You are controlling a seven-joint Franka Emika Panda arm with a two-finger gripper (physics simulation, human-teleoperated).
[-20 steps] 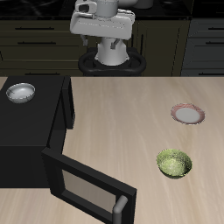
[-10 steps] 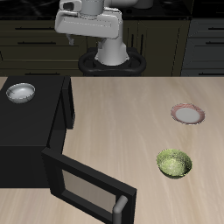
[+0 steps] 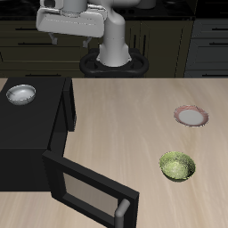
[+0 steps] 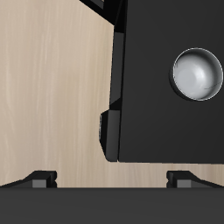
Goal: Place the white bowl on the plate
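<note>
The white bowl (image 3: 20,93) stands upright on top of the black microwave (image 3: 36,134), near its back corner. It also shows in the wrist view (image 4: 197,73), with a pale shiny inside. The plate (image 3: 191,116), white with a pinkish-red rim, lies on the table at the far side from the microwave. My gripper (image 3: 71,37) hangs high above the table's back edge, behind the microwave and well above the bowl. It is open and empty, and its fingertips (image 4: 39,178) stand wide apart in the wrist view.
The microwave's door (image 3: 89,191) stands open toward the table's front edge. A green ribbed bowl (image 3: 176,166) sits on the table nearer the front than the plate. Dark cabinets stand behind the table.
My gripper has moved sideways along the table's back, away from the plate's side and toward the microwave and the white bowl. Nothing on the table moved.
</note>
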